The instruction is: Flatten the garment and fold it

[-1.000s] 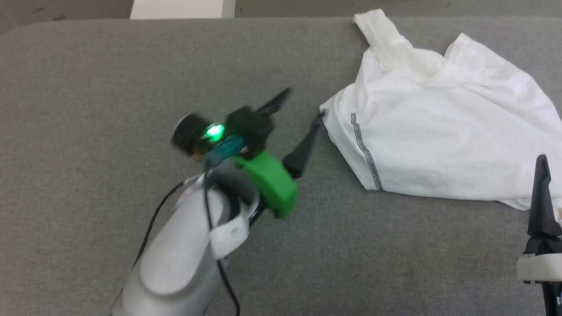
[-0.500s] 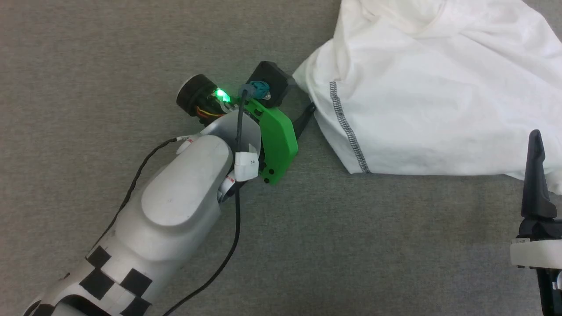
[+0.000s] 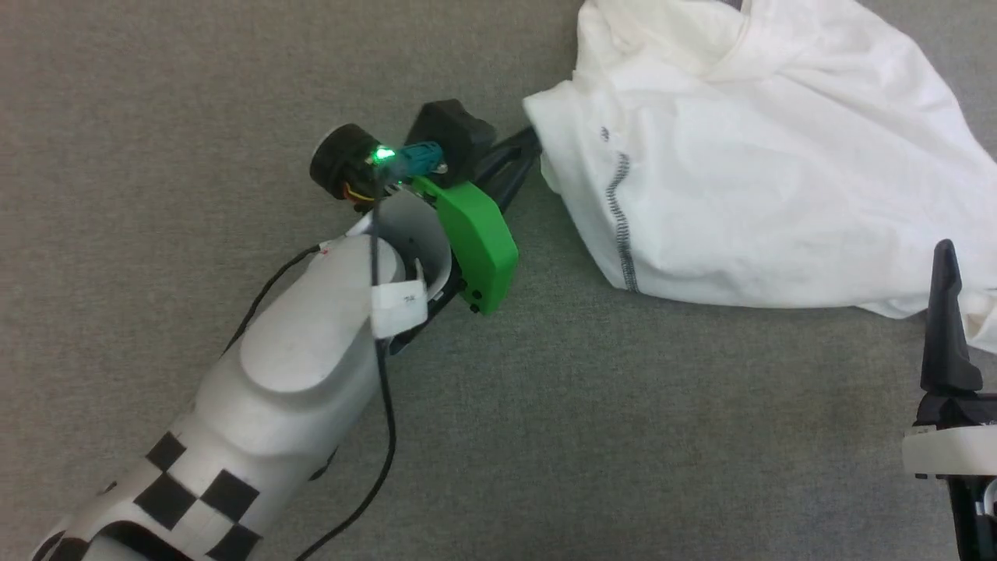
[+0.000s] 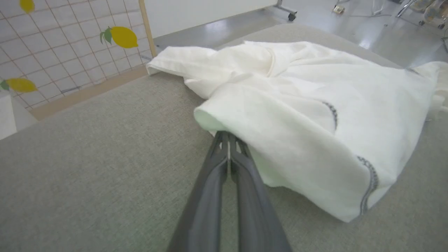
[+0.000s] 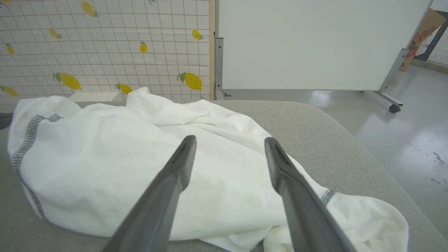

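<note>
— Where's the white shirt (image 3: 763, 179)?
— Crumpled on the grey table (image 3: 234, 78), with dark zigzag stitching (image 3: 619, 210) showing near its left edge.
— And the left gripper (image 3: 523, 148)?
— At that left edge of the shirt, fingers pressed together, pinching a fold of the fabric.
— The right gripper (image 5: 230, 139)?
— Jaws spread wide, holding nothing, poised at the shirt's near right side.

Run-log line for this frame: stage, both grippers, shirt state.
stage: grasp before flattening | left gripper: shut on shirt edge | right gripper: open, holding nothing | shirt: crumpled on grey table, unfolded
</note>
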`<state>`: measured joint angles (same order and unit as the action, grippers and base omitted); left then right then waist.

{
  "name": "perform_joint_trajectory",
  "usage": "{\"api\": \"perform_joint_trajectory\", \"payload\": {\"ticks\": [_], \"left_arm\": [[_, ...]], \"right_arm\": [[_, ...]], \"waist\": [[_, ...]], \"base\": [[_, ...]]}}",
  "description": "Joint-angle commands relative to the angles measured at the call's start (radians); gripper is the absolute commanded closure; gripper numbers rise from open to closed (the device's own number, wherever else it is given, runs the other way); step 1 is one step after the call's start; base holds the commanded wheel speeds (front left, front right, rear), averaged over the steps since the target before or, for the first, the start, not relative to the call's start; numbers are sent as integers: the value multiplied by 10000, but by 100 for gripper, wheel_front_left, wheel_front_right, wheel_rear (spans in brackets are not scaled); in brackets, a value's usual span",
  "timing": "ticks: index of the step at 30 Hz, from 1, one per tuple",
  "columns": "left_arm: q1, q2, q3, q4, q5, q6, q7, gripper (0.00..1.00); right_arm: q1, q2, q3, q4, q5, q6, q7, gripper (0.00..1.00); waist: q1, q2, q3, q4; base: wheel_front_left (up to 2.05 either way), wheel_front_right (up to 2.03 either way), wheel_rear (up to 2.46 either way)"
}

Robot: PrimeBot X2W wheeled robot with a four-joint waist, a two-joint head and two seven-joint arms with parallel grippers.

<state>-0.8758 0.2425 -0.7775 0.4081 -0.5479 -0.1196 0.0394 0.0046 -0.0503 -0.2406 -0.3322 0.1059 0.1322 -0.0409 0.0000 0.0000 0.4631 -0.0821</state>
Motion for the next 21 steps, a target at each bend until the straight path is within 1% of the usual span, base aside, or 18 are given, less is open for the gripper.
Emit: {"api": "perform_joint_trajectory", "payload": {"ticks": [1, 5, 7, 9, 13, 15, 17, 18, 19, 21], "left_arm": [[231, 191, 187, -278, -144, 154, -232, 100], [1088, 821, 714, -1624, -415, 714, -533, 100], [1731, 1256, 1001, -2554, -589, 1088, -531, 100], [2562, 1734, 1310, -3623, -818, 1560, -437, 100], [4664, 2768, 1850, -5736, -1173, 2775, -119, 100], [6053, 3288, 2060, -6601, -1318, 3540, 32, 100], [7388, 3509, 2069, -7202, -1680, 4048, 164, 100], [7935, 3503, 1995, -7442, -1910, 4183, 230, 100], [8559, 3448, 1881, -7641, -2237, 4273, 291, 100], [9307, 3438, 1593, -7697, -2594, 4229, 415, 100]], "right_arm": [[98, 1, -8, -5, -79, -15, 51, 0], [307, 1, 43, -108, -124, -15, 256, 0], [402, 1, 49, -190, -134, -15, 353, 0], [506, 1, 49, -270, -127, -15, 432, 0], [713, 1, -2, -377, -98, -15, 546, 0], [790, 1, -8, -398, -71, -15, 594, 0], [840, 1, -35, -410, -45, -15, 637, 0], [870, 1, -59, -401, -41, -15, 657, 0], [903, 1, -91, -384, -30, -15, 673, 0], [945, 1, -83, -351, -32, -15, 714, 0]], "waist": [[0, 0, -961, 690], [0, 0, -1515, 1037], [0, 0, -1702, 1181], [0, 0, -1816, 1303], [0, 0, -1934, 1548], [0, 0, -1961, 1651], [0, 0, -1984, 1752], [0, 0, -1998, 1817], [0, 0, -2017, 1899], [0, 0, -2055, 2032]], "base": [[0, 0, 0], [0, 0, 0], [0, 0, 0], [0, 0, 0], [0, 0, 0], [0, 0, 0], [0, 0, 0], [0, 0, 0], [0, 0, 0], [0, 0, 0]]}}
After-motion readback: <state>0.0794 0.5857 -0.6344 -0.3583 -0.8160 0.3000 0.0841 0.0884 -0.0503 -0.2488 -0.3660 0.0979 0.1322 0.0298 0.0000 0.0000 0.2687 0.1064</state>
